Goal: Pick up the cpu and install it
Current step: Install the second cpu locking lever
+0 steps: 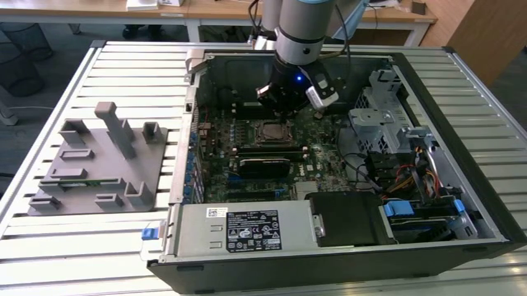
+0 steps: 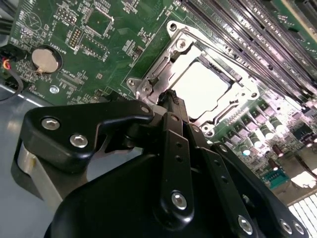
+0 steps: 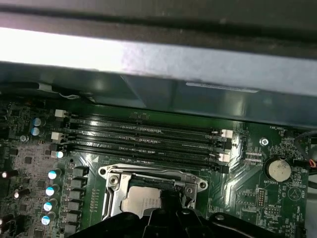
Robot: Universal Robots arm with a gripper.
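Fingers (image 2: pixel 173 99) closed together, gripping nothing, tips at the socket frame (image 2: pixel 148 84) edge; cpu (image 2: pixel 200 89) seated just beyond.

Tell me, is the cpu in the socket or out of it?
In. The cpu lies flat inside the metal socket frame on the motherboard, in both wrist views; the tool is just above its edge.

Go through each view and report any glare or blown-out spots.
Second wrist view: the cpu in its socket glares almost white, its surface detail washed out. First wrist view: a bright band runs along the case wall, while the cpu shows duller grey. Exterior view: lighting is even; a small blue light glows on the gripper.
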